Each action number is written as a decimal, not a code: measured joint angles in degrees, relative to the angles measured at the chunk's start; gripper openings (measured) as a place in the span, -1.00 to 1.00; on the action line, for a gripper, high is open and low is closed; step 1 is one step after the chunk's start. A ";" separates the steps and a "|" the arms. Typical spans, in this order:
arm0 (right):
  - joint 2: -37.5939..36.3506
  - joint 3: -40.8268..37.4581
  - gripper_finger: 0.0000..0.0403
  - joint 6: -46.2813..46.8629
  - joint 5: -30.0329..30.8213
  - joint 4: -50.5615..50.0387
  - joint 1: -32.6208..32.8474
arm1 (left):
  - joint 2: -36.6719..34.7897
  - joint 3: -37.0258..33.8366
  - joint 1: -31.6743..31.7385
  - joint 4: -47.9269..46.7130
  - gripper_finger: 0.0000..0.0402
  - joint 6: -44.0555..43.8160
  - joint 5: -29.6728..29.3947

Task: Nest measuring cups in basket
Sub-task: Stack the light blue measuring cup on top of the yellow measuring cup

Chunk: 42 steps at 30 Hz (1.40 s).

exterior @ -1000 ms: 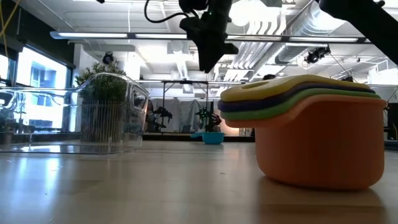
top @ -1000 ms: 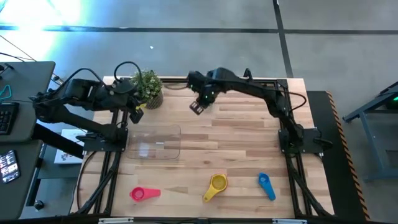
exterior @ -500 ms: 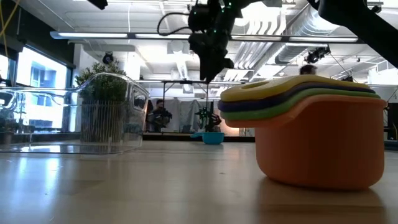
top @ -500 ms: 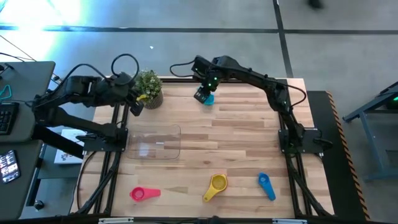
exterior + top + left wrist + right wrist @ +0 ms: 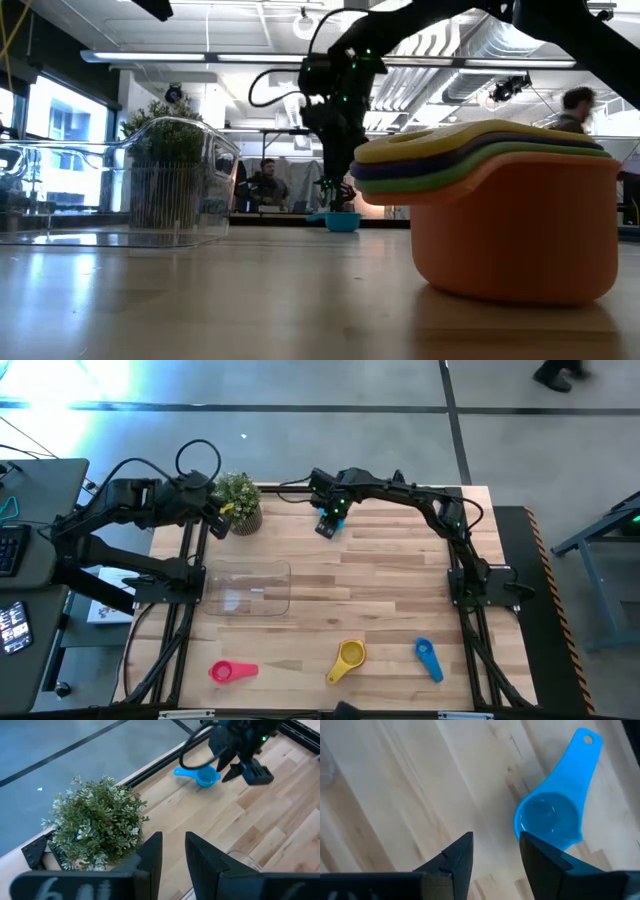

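The right gripper (image 5: 326, 526) hovers with its jaws apart and empty beside the light blue cup (image 5: 555, 815), which sits on the far edge of the bench (image 5: 380, 590). This looks like the approach for a pick. Next it must straddle the cup, close, then carry it to the basket (image 5: 248, 590). The left gripper (image 5: 172, 852) waits by the plant (image 5: 238, 500), jaws apart.

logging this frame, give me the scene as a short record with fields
right gripper: open, over the light blue cup at the table's far edge, not holding it
left gripper: open, empty, beside the potted plant
basket: no cups in it
loose cups: pink cup, blue cup along the near edge
nested stack: orange cup outermost
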 joint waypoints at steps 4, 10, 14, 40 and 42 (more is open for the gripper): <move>0.04 -3.53 -0.24 -1.08 1.48 2.68 -0.09 | 0.00 0.00 0.78 0.02 -0.62 -0.01 0.02; 0.04 -7.42 -0.24 -2.15 4.28 7.59 -0.39 | 0.00 0.00 1.22 0.05 -0.62 -0.02 0.00; 0.04 -9.91 -0.24 -2.16 4.44 9.81 -0.47 | 0.00 0.00 1.21 0.09 -0.62 -0.04 0.00; 1.66 -11.96 -0.66 -0.26 7.79 12.86 -0.76 | 0.00 0.00 1.21 0.55 -0.62 -0.09 -1.49; 1.68 -11.96 -0.80 0.44 7.50 12.67 -0.76 | 0.00 0.00 1.21 0.55 -0.62 -0.08 -1.49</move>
